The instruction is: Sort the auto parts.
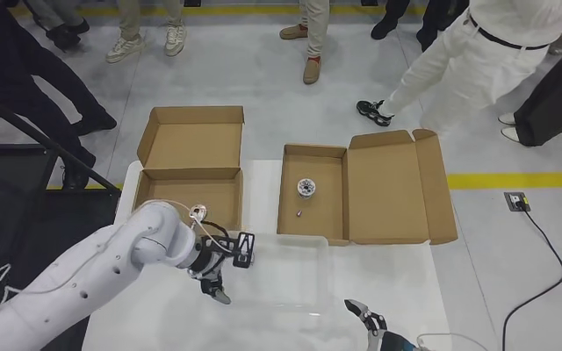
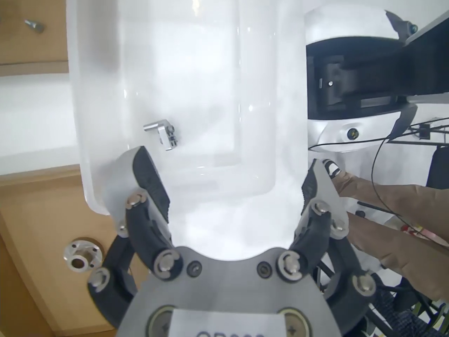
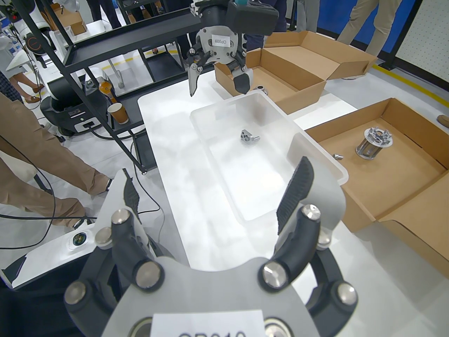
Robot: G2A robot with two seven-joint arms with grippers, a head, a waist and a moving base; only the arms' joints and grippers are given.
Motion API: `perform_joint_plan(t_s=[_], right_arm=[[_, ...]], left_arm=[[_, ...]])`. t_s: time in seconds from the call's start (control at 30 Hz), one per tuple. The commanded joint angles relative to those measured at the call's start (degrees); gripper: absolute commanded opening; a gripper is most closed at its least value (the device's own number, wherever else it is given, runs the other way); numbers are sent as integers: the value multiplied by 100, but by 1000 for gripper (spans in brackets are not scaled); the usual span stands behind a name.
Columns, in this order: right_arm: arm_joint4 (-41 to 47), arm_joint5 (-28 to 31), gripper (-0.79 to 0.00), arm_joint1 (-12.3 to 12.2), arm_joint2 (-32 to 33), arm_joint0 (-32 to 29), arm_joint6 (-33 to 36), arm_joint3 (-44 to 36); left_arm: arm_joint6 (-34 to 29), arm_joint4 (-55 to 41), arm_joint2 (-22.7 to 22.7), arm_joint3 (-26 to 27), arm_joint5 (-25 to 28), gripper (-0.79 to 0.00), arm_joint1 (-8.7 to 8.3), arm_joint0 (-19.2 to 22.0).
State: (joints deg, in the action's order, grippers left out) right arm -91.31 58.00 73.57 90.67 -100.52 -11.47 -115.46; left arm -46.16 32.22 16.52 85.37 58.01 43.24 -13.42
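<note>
In the top view, the left gripper [image 1: 218,291] hung in the lower part of the frame, left of centre, over the left end of the clear bin [image 1: 299,281] on the white table [image 1: 261,197]. The right gripper [image 1: 363,314] sat at the bottom edge, right of centre. Two open cardboard boxes stood above the bin. The left box [image 1: 176,189] held a flange [image 1: 199,211] near its lower edge. The right box [image 1: 320,211] held a round part [image 1: 306,186] with a small bolt [image 1: 299,213] just below it.

In the left wrist view, the left gripper [image 2: 233,184] had its jaws spread wide with nothing between them. A small metal bracket [image 2: 163,134] lay on the floor of the clear bin [image 2: 175,54], just past one fingertip. The flange [image 2: 79,256] lay in its box beside the gripper, and the bolt [image 2: 34,25] in the box farther off.

In the right wrist view, the right gripper [image 3: 212,194] was likewise spread and empty, at the near end of the clear bin [image 3: 315,149]. The bracket [image 3: 248,137] lay towards the bin's far end, below the left gripper [image 3: 217,85]. The round part [image 3: 373,143] stood upright in its box with the bolt [image 3: 337,156] beside it.
</note>
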Motion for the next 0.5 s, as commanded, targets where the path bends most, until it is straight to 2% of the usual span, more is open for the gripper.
perform_joint_plan(t_s=[0.0,0.1,0.17,0.47], right_arm=[[0,0,0,0,0,0,0,0],[0,0,0,0,0,0,0,0],[0,0,0,0,0,0,0,0],[0,0,0,0,0,0,0,0]], left_arm=[[-12,209,-196,-215,-1,0,195,122],[-25,538,-394,-573,-23,0,473,243],[94,409,-442,-827,-25,0,655,269],[110,373,-446,-865,-21,0,683,279]])
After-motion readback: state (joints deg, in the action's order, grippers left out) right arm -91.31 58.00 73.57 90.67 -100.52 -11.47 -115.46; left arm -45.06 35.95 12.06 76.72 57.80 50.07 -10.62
